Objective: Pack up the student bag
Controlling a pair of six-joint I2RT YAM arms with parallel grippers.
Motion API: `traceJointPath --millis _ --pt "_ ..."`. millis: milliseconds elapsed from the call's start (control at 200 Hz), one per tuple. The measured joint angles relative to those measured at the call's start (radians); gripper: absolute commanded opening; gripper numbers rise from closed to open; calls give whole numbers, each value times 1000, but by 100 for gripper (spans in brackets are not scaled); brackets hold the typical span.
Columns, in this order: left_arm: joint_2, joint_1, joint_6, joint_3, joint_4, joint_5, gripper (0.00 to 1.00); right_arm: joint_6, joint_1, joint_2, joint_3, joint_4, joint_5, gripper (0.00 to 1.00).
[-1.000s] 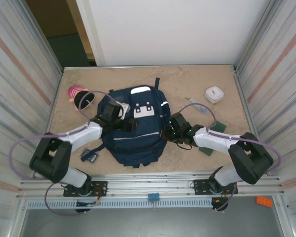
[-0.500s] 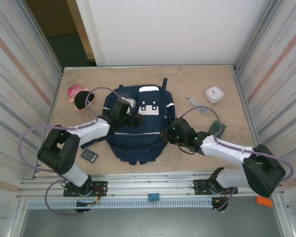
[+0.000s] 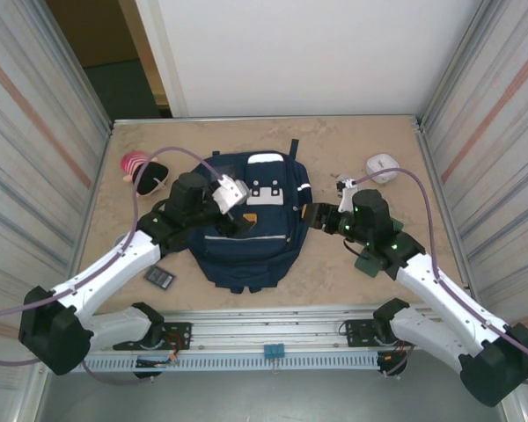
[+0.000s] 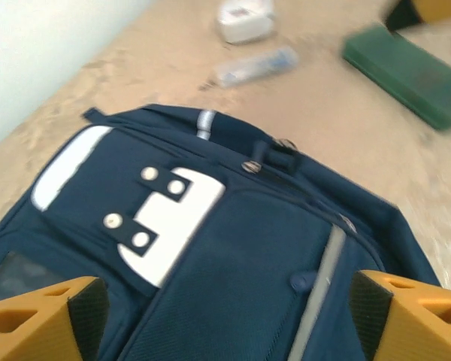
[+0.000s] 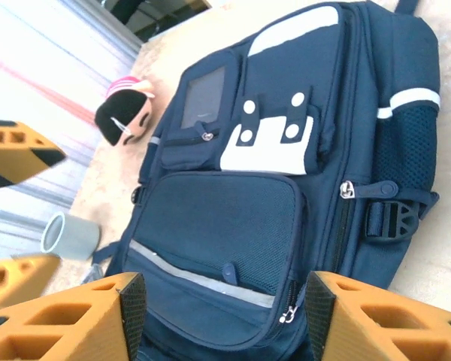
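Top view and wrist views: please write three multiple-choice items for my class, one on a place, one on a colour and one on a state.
1. Where is the plush toy?
A) inside the student bag
B) on the table, left of the bag
C) in a gripper

2. What colour is the buckle patch on the bag's front?
A) red
B) yellow
C) white

3. How is the left gripper?
A) shut on a strap
B) open, over the bag
C) shut on the toy

Answers:
1 B: it lies on the table beside the bag's far left corner.
2 C: the patch is white against the navy fabric.
3 B: its jaws stand wide apart with nothing between them.
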Motion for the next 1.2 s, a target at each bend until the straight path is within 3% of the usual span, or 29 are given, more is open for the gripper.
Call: traceJointPath --millis 175,436,892,982,1082,1203 --pt "58 -43 209 -9 -82 28 91 -39 -10 0 0 -3 -39 59" --pt "211 -77 387 -12 -136 -19 94 -44 -10 5 -36 10 -58 59" --pt "307 -111 463 -4 -154 7 96 -44 -10 16 -55 32 -61 59" --pt "312 -136 465 -6 -141 -34 96 -44 -10 18 -60 37 -61 59" --pt "351 -161 455 -15 -89 -116 83 -43 -10 18 -70 43 -61 59" --pt "406 -183 425 -15 -55 -191 47 -43 -10 19 -75 46 -61 60"
